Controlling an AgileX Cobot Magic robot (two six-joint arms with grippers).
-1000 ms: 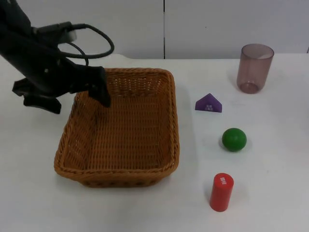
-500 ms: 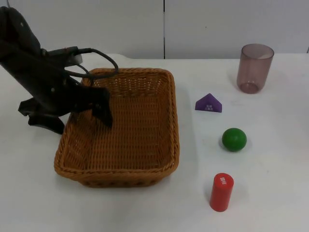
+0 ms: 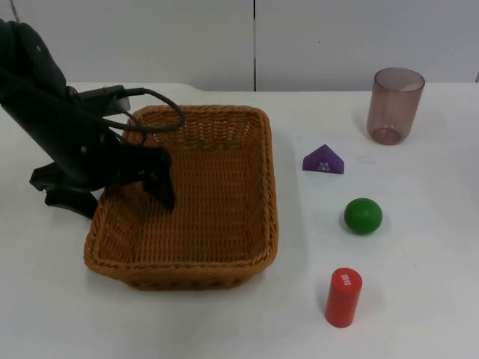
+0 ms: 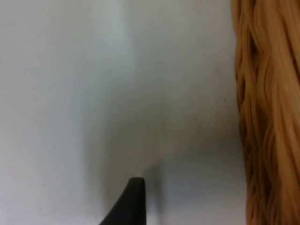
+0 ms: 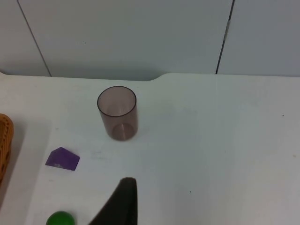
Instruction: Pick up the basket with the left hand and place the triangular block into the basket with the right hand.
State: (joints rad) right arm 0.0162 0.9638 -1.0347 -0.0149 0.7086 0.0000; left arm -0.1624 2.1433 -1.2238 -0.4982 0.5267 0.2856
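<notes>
1. A brown woven wicker basket [image 3: 191, 198] sits on the white table top [image 3: 419, 314], its open rectangle facing up.
2. The left gripper [image 3: 112, 183] straddles the basket's left wall: one black finger [image 3: 161, 183] reaches inside over the weave, the other [image 3: 63, 198] rests outside on the table side. The jaws stand wide apart around the rim and have not closed on it.
3. From the left wrist, the wicker wall [image 4: 267, 112] rises just beside a black fingertip [image 4: 131, 204] over bare table.
4. The purple triangular block [image 3: 323, 160] lies flat on the table to the right of the basket, apart from it; the right wrist camera shows it [image 5: 63, 159] near the basket's edge [image 5: 4, 145].
5. A translucent mauve plastic cup [image 3: 394, 105] stands upright behind the block, a green ball [image 3: 363, 215] lies in front of it, and a red cylinder [image 3: 343, 297] stands nearest the front.
6. The right gripper waits above the table, one dark fingertip [image 5: 119, 204] visible; whether its jaws are open cannot be told.
</notes>
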